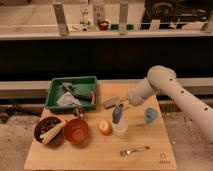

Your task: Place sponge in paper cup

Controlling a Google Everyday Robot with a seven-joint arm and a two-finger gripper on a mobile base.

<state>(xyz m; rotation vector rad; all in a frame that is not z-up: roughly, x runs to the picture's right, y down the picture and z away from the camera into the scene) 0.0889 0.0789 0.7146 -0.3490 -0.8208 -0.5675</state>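
Wooden table (pixel 95 155), with a dark wall band (pixel 100 60) behind it and a pale ledge (pixel 30 36) above that. All positions are given from the paper cup (pixel 120 130), which stands upright right of the table's centre.

Surroundings:
- Orange fruit (pixel 104 127): just left of the cup. Cannot tell if they touch.
- Orange bowl (pixel 76 131): further left, past the fruit.
- Dark bowl (pixel 39 131): furthest left, with pale yellow contents.
- Green tray (pixel 70 108): behind and left of the cup. It holds mixed items I cannot identify.
- Grey block (pixel 110 102): behind the cup and slightly left, close under the gripper's side.
- Blue cup (pixel 150 115): right of the cup and a little behind, apart from it.
- Fork (pixel 134 149): in front of the cup and slightly right, lying flat.

Room for moving:
- The fruit crowds the cup's left side and the grey block its rear.
- The gap between the cup and the blue cup is open.
- Bare wood runs from the cup to the front edge, broken only by the fork.
- The right table edge lies beyond the blue cup.
- The white arm (pixel 167 87) enters from behind and to the right, passing over the area behind the blue cup.

Claw:
- The gripper (pixel 120 106) is directly above the cup, clamped on the upper end of the sponge (pixel 116 115).
- The sponge hangs upright with its lower end at the cup's mouth. Cannot tell how far in it reaches.
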